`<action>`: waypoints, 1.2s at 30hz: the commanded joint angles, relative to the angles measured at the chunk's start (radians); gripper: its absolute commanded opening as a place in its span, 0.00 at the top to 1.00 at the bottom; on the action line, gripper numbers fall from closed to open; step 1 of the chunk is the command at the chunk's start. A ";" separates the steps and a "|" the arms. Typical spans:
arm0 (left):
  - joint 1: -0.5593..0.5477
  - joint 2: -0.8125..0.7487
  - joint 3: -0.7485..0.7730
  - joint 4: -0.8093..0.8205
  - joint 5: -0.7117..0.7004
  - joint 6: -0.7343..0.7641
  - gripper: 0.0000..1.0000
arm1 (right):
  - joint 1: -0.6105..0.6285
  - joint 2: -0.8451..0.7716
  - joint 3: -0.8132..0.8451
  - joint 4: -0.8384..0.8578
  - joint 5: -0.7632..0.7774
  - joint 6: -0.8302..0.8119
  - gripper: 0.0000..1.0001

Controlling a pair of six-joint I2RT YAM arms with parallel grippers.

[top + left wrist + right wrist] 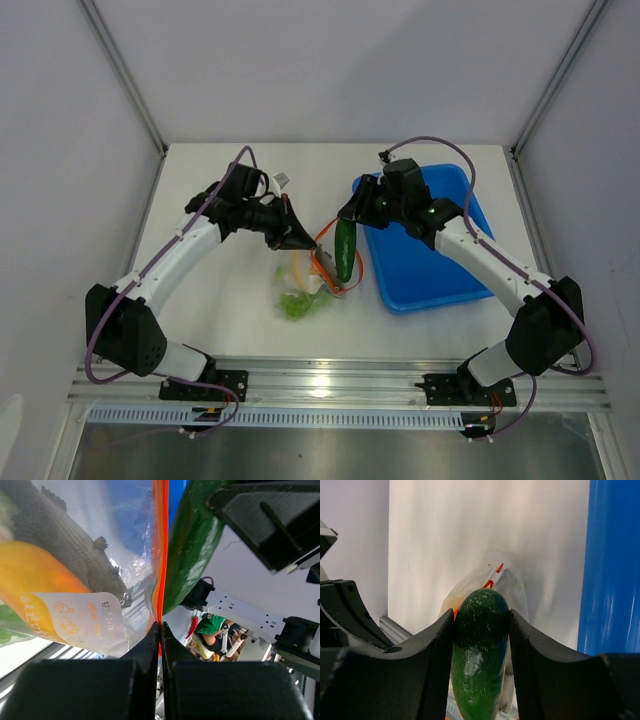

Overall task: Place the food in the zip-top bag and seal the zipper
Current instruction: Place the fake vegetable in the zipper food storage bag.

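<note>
The clear zip-top bag (300,285) lies at the table's middle with its orange-red zipper (325,245) mouth lifted. My left gripper (298,238) is shut on the zipper (160,555) edge and holds the mouth up. Inside the bag are a grey fish (65,540), a yellow-orange piece (35,575) and green pieces (293,305). My right gripper (348,222) is shut on a green cucumber (345,250), which hangs tip-down at the bag's mouth. The cucumber fills the right wrist view (480,645) between the fingers, with the bag (492,577) below it.
A blue rectangular tray (430,250) lies to the right of the bag, under my right arm. A small white-grey camera mount sits on my left gripper. White walls enclose the table on three sides.
</note>
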 commanded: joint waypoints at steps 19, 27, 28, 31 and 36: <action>0.010 -0.028 -0.025 0.121 0.074 -0.091 0.99 | 0.153 -0.057 -0.077 0.027 0.122 -0.090 1.00; 0.010 -0.021 -0.025 0.120 0.075 -0.085 0.99 | 0.153 -0.091 -0.147 0.034 0.004 -0.126 0.97; 0.010 -0.019 -0.025 0.123 0.075 -0.085 0.99 | 0.153 -0.097 -0.163 0.040 -0.001 -0.127 0.97; 0.010 -0.019 -0.025 0.121 0.077 -0.085 0.99 | 0.153 -0.117 -0.177 0.054 -0.006 -0.141 0.97; 0.010 -0.018 -0.025 0.106 0.077 -0.070 1.00 | 0.151 -0.091 -0.137 0.027 -0.007 -0.160 0.92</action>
